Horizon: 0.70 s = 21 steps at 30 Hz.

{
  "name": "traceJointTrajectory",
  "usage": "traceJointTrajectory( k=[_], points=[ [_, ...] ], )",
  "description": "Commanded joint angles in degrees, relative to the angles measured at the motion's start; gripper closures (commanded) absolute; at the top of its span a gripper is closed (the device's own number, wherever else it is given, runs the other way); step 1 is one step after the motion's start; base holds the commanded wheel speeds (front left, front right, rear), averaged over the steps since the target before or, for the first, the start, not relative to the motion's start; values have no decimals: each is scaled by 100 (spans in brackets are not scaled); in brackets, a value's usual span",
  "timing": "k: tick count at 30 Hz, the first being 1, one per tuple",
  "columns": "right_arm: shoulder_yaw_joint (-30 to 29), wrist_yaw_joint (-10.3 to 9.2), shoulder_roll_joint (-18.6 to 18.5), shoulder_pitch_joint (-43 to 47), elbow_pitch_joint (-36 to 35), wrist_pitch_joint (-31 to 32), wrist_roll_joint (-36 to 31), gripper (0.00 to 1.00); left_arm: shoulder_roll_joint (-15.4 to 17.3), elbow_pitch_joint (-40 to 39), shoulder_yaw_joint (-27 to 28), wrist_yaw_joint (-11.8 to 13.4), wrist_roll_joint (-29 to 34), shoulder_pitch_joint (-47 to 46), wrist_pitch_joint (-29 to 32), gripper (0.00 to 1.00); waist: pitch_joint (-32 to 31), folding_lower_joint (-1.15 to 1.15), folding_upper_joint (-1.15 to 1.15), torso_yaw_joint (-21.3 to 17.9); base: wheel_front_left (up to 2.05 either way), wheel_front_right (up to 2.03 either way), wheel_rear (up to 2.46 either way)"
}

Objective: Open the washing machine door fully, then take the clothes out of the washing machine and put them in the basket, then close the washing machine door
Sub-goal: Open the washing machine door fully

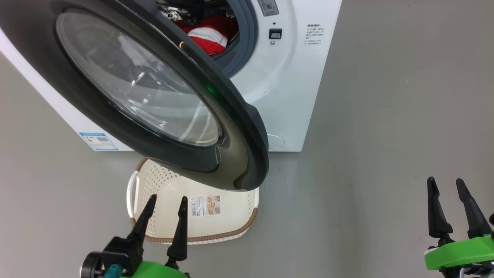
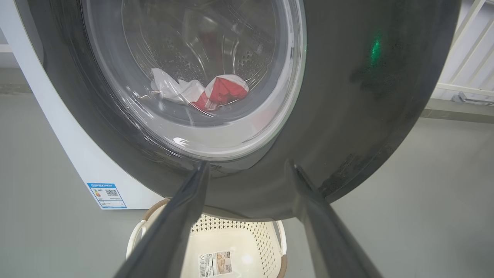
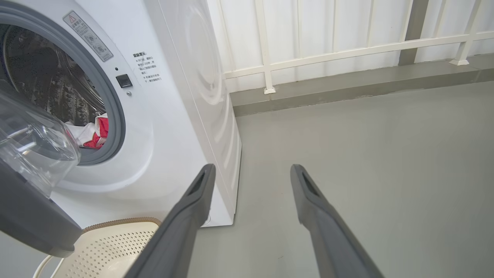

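Clothes (image 1: 206, 36), one heap, lie in one washing machine (image 1: 293, 96) near one basket (image 1: 231, 234).

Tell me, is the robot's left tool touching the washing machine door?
Apart. The head view shows the left tool below the washing machine door, a strip of basket visible between tips and rim.

White washing machine (image 1: 297, 77) with a glossy black-rimmed door (image 1: 247, 127); clothes (image 1: 206, 36) inside the drum are red and white. Cream basket (image 1: 162, 181), perforated on its sides, with a brown woven-look rim; plain grey floor (image 1: 386, 116)
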Motion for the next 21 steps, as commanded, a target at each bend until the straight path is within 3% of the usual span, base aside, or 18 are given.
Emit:
traceJointTrajectory(
  k=[1, 5, 6, 8, 9, 10, 11, 21],
  points=[
    [134, 20, -81, -87, -139, -37, -69, 0, 60, -164, 173, 29, 49, -50, -68, 0, 4, 0, 0, 3, 0, 0, 0],
    [204, 20, -72, -134, -166, -37, 37, 0, 60, -169, 157, 30, 43, -65, -68, 0, 28, 0, 0, 20, 0, 0, 0],
    [240, 20, -74, -161, -172, -37, 94, 10, 60, -172, 155, 33, 39, -72, -68, 0, 37, 0, 0, 24, 0, 0, 0],
    [366, 20, -103, -232, -200, -37, 202, 57, 60, -179, 149, 39, 30, -81, -68, 0, 50, 0, 0, 32, 0, 0, 0],
    [432, 20, -118, -278, -225, -37, 259, 72, 60, -184, 145, 42, 25, -83, -68, 0, 56, 0, 0, 37, 0, 0, 0],
    [481, 20, -116, -334, -261, -37, 354, 95, 60, -194, 134, 49, 18, -80, -68, 0, 63, 0, 0, 44, 0, 0, 0],
    [529, 20, -122, -394, -300, -37, 449, 100, 60, -203, 119, 57, 10, -78, -68, 0, 67, 0, 0, 52, 0, 0, 0],
    [1303, 20, -417, -1189, -543, -37, 1408, 100, 60, -273, -19, 124, -82, -47, -68, 0, 103, 0, 0, 170, 0, 0, 0]
  ],
)
